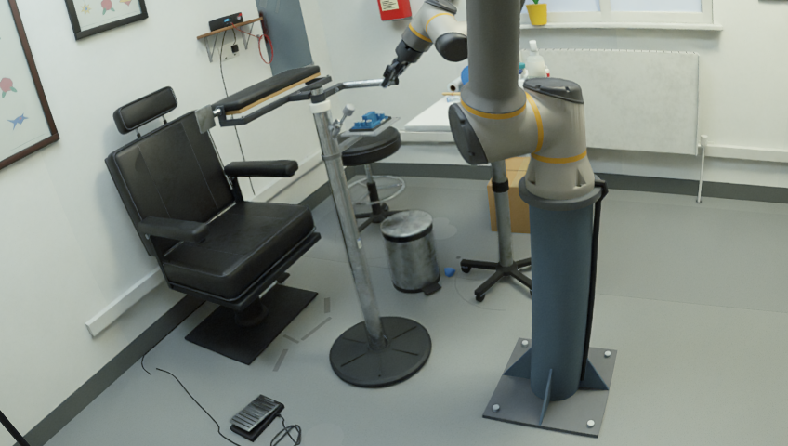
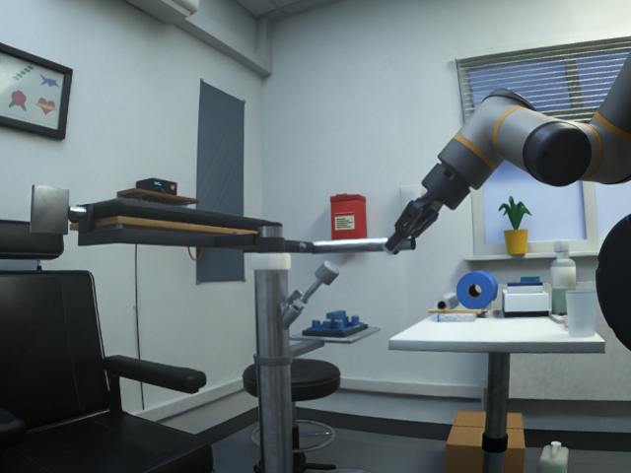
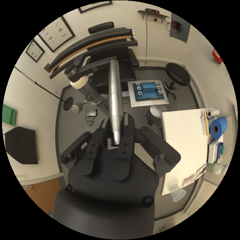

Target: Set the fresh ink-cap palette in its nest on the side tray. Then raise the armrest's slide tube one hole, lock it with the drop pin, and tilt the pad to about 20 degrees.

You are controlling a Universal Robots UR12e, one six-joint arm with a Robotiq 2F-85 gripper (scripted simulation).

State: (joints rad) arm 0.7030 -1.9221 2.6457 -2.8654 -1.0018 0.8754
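A silver tilt handle [image 1: 362,84] [image 2: 346,246] [image 3: 115,98] sticks out sideways from the head of the armrest stand, level with the black pad [image 1: 265,88] [image 2: 173,211] [image 3: 89,43], which lies nearly flat on its wooden board. The slide tube [image 1: 327,138] [image 2: 271,305] rises from the stand's post under a white collar. A knobbed drop pin [image 1: 343,117] [image 2: 311,290] angles out of the post. The blue ink-cap palette [image 1: 369,120] [image 2: 335,324] [image 3: 147,89] sits in the side tray. My gripper [image 1: 390,76] [image 2: 400,242] [image 3: 116,132] is clamped around the free end of the handle.
The white table [image 2: 497,333] [image 3: 185,138] with a blue roll, boxes, a bottle and a cup stands just beside my arm. A black stool [image 1: 369,149] sits under the tray. The tattoo chair [image 1: 210,215], a steel bin [image 1: 410,248] and a foot pedal [image 1: 256,415] stand on the floor.
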